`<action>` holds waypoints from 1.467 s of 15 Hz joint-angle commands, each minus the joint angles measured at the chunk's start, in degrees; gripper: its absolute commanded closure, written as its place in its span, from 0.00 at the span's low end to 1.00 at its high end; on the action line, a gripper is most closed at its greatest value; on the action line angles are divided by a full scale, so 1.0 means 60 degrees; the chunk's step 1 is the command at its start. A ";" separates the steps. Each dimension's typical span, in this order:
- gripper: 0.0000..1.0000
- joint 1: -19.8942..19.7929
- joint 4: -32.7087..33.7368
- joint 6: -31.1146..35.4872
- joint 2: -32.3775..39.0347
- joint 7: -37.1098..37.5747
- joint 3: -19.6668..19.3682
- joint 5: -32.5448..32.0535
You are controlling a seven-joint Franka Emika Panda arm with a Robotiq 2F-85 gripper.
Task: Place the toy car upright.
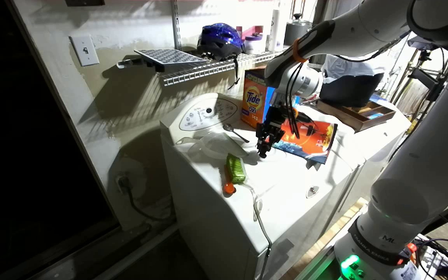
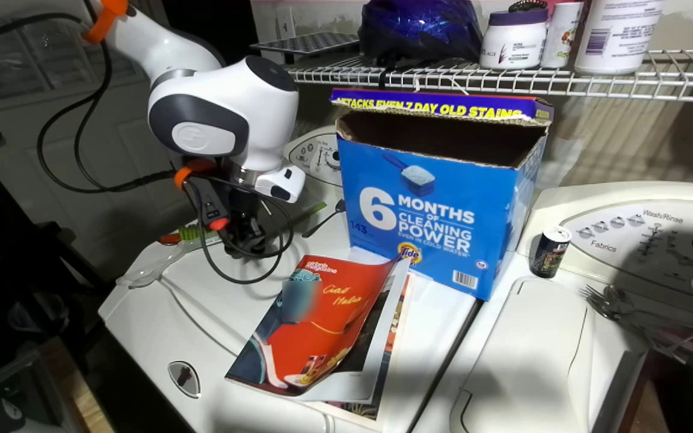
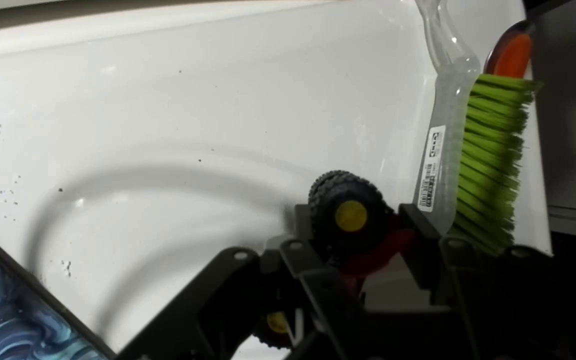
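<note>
Gripper (image 3: 358, 216): clamped on the toy car (image 3: 340, 240), over the appliance top (image 1: 282, 177)
Tyres (image 3: 327, 212): black, knobbed, around round yellow hubs (image 3: 351, 216) — red bodywork (image 3: 385, 247) beside them
Brush (image 3: 490, 160): green bristles, clear plastic body, lying near the toy car
Surface: white, smooth, glossy, dark specks (image 3: 60, 190)
Box (image 2: 418, 240): open cardboard, ragged edge
Room: pale wall (image 1: 142, 23) — wire shelf (image 1: 198, 74) bearing a blue helmet (image 1: 220, 37)
</note>
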 commanded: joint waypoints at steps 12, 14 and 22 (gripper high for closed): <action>0.80 -0.0799 0.0139 -0.1585 0.0967 -0.3015 -0.0437 0.2182; 0.80 -0.0845 0.0216 -0.1586 0.1064 -0.3072 -0.0431 0.2163; 0.02 -0.1015 0.0189 -0.1404 0.1078 -0.2707 -0.0555 0.1553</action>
